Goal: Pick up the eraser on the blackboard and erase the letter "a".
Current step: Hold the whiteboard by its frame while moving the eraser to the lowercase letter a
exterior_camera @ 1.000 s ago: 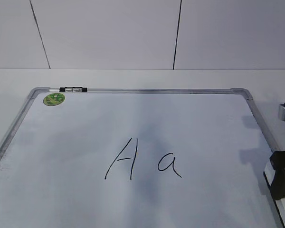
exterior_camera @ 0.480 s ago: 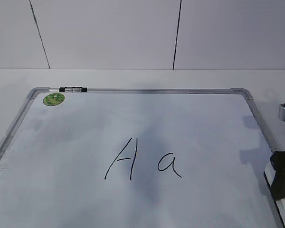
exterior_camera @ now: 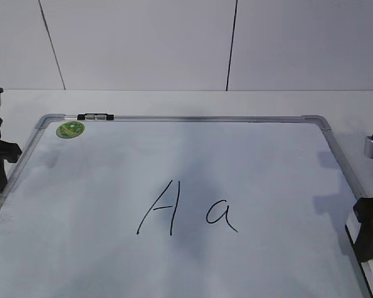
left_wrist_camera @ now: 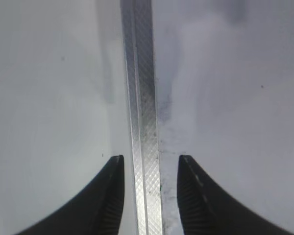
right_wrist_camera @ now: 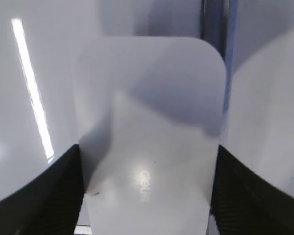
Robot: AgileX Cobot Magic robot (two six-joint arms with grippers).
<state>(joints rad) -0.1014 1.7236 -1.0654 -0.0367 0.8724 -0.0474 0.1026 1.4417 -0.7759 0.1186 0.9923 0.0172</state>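
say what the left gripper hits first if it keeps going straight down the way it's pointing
Probably the grey metal frame of the blackboard: the left gripper is open with that rail between its fingers. Depth is unclear.

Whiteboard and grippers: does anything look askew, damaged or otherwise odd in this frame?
Nothing looks damaged or spilled. The grey-framed white dry-erase board lies flat, with only faint grey smudging beside its frame in the left wrist view. The handwritten lowercase "a" is intact. The flat white plastic eraser sits squarely between the right gripper's jaws.

One blackboard carries two handwritten letters, a capital "A" and the letter "a". One eraser, one green sticker and one marker show. Two grippers appear, the left gripper and right gripper.
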